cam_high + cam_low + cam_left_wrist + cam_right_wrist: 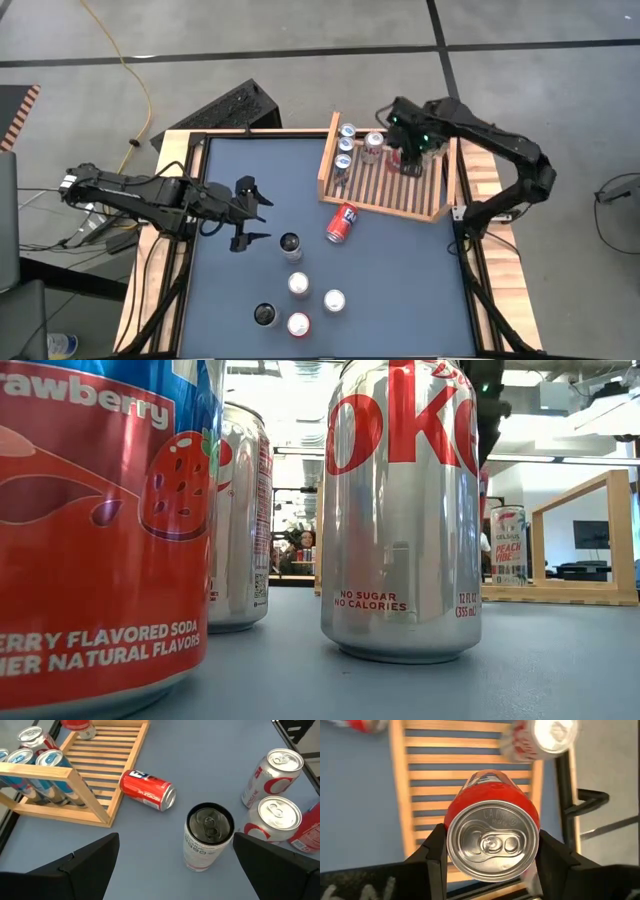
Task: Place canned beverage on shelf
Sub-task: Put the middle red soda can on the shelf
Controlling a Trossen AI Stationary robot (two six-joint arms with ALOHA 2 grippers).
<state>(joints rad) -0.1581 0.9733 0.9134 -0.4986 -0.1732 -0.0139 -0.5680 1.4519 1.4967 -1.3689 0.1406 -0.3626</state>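
The left gripper (247,213) hangs over the blue table (400,280) with its fingers spread wide and nothing between them; just ahead of its fingertips stands a dark-topped can (208,836), upright and untouched, and a little beyond that a red can (148,790) lies on its side just outside the rack's near board. More upright cans (299,285) wait in a loose group to one side of the fingers. Further right, the wooden shelf (437,201) already holds a row of cans along one side board, and the right gripper (410,153) is over its slats, fingers pinching a red can (492,831) by its sides — the can stands upright between them, top toward the wrist camera, above the slatted base. A can like this should handle as a stiff, smooth cylinder, fairly heavy if full, and slippery on its painted wall; too hard a squeeze could dent it. The best hold is probably across the middle of the body — well below the rim, so it stays upright when set down.
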